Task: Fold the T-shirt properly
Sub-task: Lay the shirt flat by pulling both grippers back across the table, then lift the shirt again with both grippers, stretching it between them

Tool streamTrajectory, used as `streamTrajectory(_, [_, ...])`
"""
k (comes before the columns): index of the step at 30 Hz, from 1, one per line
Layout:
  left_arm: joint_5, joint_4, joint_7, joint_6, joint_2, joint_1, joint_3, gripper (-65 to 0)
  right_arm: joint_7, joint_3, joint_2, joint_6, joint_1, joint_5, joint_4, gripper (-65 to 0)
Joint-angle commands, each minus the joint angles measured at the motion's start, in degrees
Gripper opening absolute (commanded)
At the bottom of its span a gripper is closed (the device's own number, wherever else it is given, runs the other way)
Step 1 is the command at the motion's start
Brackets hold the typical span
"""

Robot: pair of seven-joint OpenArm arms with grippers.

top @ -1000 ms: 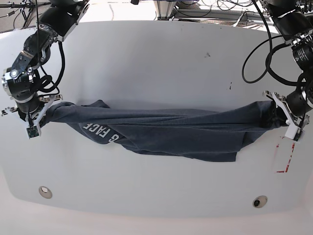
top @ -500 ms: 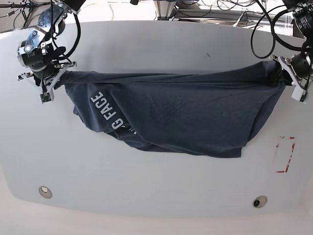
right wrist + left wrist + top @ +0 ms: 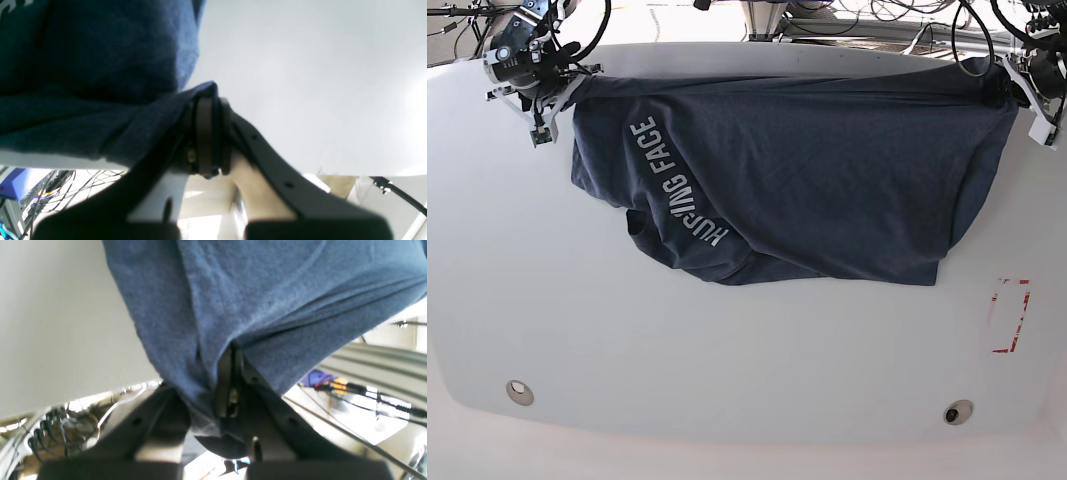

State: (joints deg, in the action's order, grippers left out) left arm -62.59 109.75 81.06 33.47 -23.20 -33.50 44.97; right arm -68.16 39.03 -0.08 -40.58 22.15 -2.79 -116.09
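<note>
The dark navy T-shirt (image 3: 827, 170) hangs stretched between both arms above the far part of the white table (image 3: 727, 360), its white lettering running down the left side. My right gripper (image 3: 557, 88) is shut on the shirt's upper left corner in the base view; the right wrist view shows the cloth (image 3: 83, 110) pinched in my right gripper (image 3: 208, 100). My left gripper (image 3: 1007, 90) is shut on the upper right corner, and the left wrist view shows fabric (image 3: 267, 306) draped over my left gripper (image 3: 230, 353). The shirt's lower edge sags in a loose fold.
A red-outlined rectangle (image 3: 1010, 316) is marked on the table at the right. Two round holes (image 3: 519, 391) (image 3: 958, 411) sit near the front edge. Cables and equipment lie beyond the table's far edge.
Both grippers have carried the shirt toward the far edge. The bunched strip has unfurled into a wide hanging sheet, and more of the lettering shows.
</note>
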Motion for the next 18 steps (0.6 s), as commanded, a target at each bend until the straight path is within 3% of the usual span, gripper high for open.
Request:
streamTrajectory(1, [1.9, 0.6, -1.1, -0.1, -1.5, -1.0, 1.0, -65.0, 0.1, 0.5, 0.8, 0.6, 0.7, 3.0, -1.0, -65.0])
streamTrajectory(18, [1.9, 0.6, -1.1, -0.1, -1.6, -2.2, 1.9, -65.0, 0.2, 0.4, -0.7, 0.6, 1.8, 3.1, -0.9, -65.0])
